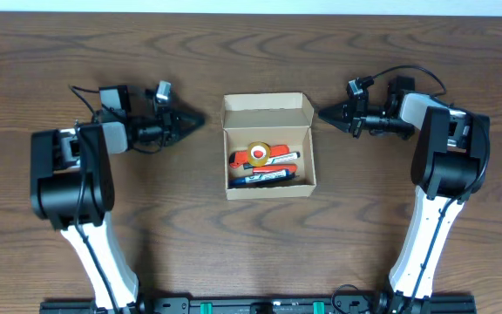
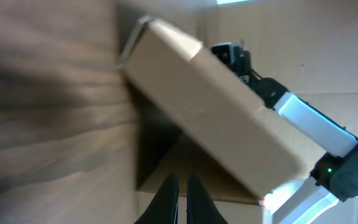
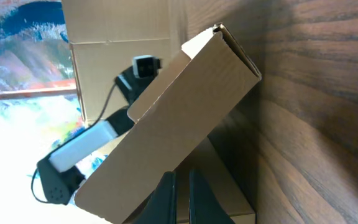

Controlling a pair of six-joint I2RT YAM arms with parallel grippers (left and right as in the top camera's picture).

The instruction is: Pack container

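The tan cardboard container [image 1: 268, 185] stands open in the middle of the table, its flap lid [image 1: 267, 105] raised at the far side. Inside lie a red-orange marker [image 1: 249, 159], a yellow tape roll [image 1: 259, 151], and blue and black pens [image 1: 264, 179]. My left gripper [image 1: 197, 119] is shut and empty, pointing at the box from its left, a short gap away. My right gripper [image 1: 323, 112] is shut and empty, just right of the box. The left wrist view shows the flap [image 2: 216, 106] beyond the shut fingers [image 2: 182, 182]. The right wrist view shows it [image 3: 173, 118] beyond the fingers [image 3: 182, 177].
The dark wooden table [image 1: 251, 253] carries only the box. Both arm bases stand at the near corners, the left arm [image 1: 68, 174] and the right arm [image 1: 447, 166]. The box's side tabs stand up at the lid's ends.
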